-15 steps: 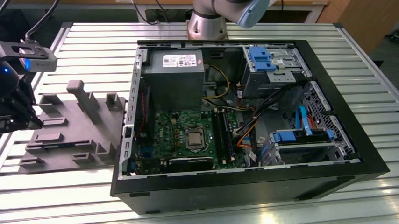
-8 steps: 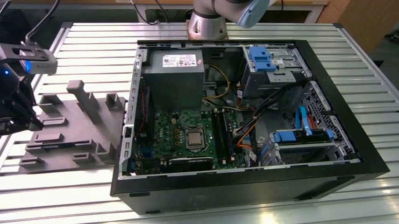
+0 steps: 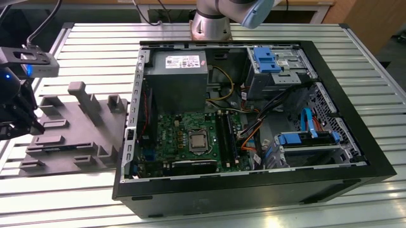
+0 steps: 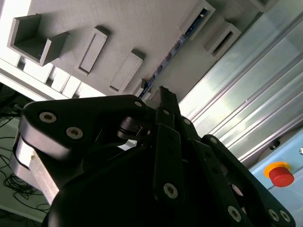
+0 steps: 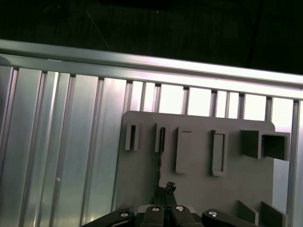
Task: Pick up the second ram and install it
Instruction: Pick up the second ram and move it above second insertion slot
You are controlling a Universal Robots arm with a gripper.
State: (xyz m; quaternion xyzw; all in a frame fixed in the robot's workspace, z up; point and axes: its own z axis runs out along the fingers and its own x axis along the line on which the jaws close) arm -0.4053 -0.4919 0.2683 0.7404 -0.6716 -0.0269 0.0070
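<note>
The second ram (image 4: pixel 164 62) is seen on edge in a slot of the grey holder (image 3: pixel 70 137), at the exterior view's left, well apart from the open computer case (image 3: pixel 254 190). The gripper (image 5: pixel 165 188) is lined up at one end of it, and it is not clamped there. A grasp squared to the thin edge and a straight lift are judged best. The stick's lower edge is hidden in the slot.

The second ram (image 4: pixel 177 45) (image 5: pixel 159 161), a thin, dark memory stick, stands on its long edge in a narrow groove of the grey holder (image 5: pixel 199 189), seen in both wrist views. Viewed edge-on, it reads as a slim dark line running straight along the groove. In the second wrist view, small blue and dark flecks show along its upper edge, with raised grey blocks on either side.
</note>
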